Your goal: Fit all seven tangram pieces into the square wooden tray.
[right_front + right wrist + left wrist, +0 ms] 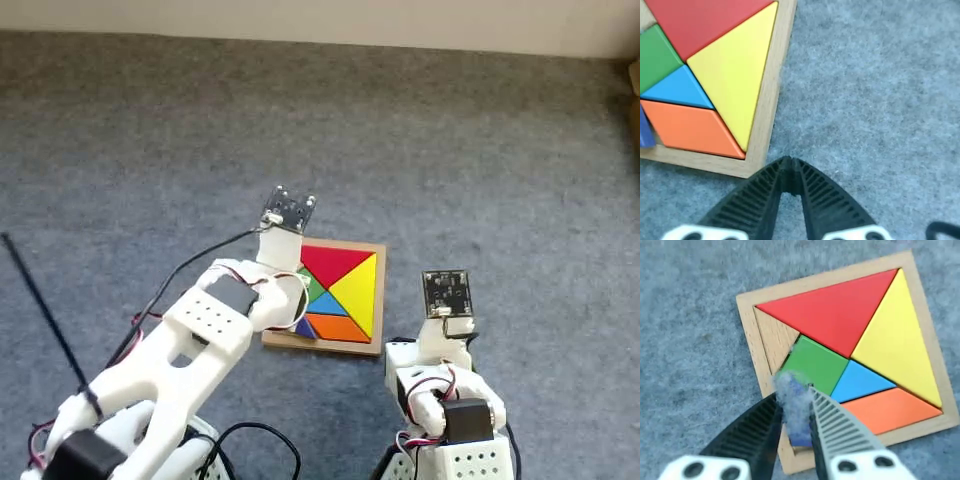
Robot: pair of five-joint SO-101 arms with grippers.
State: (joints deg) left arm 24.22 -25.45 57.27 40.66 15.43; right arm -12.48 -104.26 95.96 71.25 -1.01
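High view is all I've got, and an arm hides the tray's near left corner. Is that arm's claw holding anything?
Observer: Yes, the left claw is shut on a dark blue piece at the corner of the tray.
Operator: Any slot unfilled?
Observer: A bare wooden triangular gap shows beside the green square.
Operator: And the right claw?
Observer: The right claw is shut on nothing, over the carpet just off the tray's edge.

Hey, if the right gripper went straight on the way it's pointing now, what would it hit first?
Probably the grey carpet just outside the rim of the wooden tray. The right gripper is shut and aims beside it; depth is unclear, so it might clip the rim.
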